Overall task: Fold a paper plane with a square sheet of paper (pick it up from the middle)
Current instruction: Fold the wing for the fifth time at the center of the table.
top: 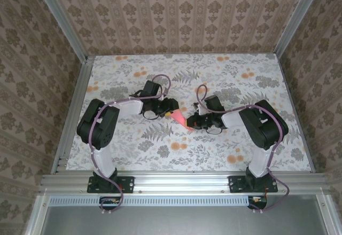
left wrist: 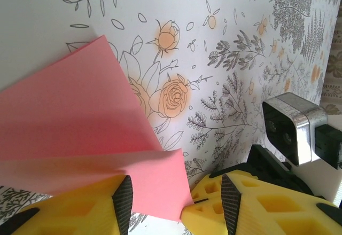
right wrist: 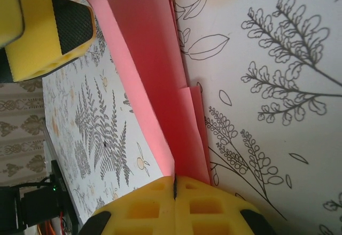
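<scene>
The square sheet of paper (right wrist: pixel 141 59) is held by the right fingers (right wrist: pixel 175 188). These two yellow fingers are pressed tight together, with no gap, and a pink edge of the sheet is pinched between them. From there the sheet stands up off the surface and runs away toward 12 o'clock in the right wrist view. It has a fold in it, and a small flap lies beside the big part.

The left fingers (top: pixel 170 107) are apart, about half way open. They grip nothing. In the left wrist view a corner of the pink sheet hangs down into the gap between the two black pads (left wrist: pixel 123 203). It lies close to the pad at 7 o'clock, but I cannot tell if it touches it. Another corner of the sheet points up toward 11 o'clock.

Seen from above, the sheet sits near the middle of the surface (top: pixel 133 149). The left fingers are at its 11 o'clock and the right fingers are at its 4 o'clock, both right by it.

The surface is white with grey leaves and orange flowers (left wrist: pixel 173 96) printed on it. Brown patterned walls (top: pixel 176 10) stand around it.
</scene>
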You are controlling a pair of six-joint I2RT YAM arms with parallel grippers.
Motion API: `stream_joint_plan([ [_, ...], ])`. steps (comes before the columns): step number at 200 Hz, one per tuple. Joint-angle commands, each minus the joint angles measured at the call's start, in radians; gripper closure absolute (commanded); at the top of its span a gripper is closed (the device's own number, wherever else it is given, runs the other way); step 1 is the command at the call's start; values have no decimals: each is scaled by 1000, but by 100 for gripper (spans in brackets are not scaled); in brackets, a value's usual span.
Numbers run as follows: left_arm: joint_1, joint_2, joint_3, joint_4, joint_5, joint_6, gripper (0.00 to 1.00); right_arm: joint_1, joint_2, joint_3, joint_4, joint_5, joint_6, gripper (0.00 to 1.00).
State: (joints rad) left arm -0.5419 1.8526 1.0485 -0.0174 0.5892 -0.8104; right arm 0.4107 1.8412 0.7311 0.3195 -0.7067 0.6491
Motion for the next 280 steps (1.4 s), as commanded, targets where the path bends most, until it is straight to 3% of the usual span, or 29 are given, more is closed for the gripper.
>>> stream_joint_plan([
  [1, 0, 2, -11, 24, 20, 26, 50, -13, 32, -23, -8, 36, 23, 100],
  [105, 23, 111, 55, -28, 7, 120, 52, -17, 41, -19, -50, 29, 19, 100],
  [155, 26, 142, 90, -145, -48, 139, 56, -16, 21, -12, -88, 27, -7, 100],
  [215, 25, 173, 133, -252, -95, 139, 58, -18, -72, 5, -201, 2, -80, 85],
  [280, 26, 183, 132, -261, -95, 133, 58, -18, -73, -4, -272, -5, -125, 91],
])
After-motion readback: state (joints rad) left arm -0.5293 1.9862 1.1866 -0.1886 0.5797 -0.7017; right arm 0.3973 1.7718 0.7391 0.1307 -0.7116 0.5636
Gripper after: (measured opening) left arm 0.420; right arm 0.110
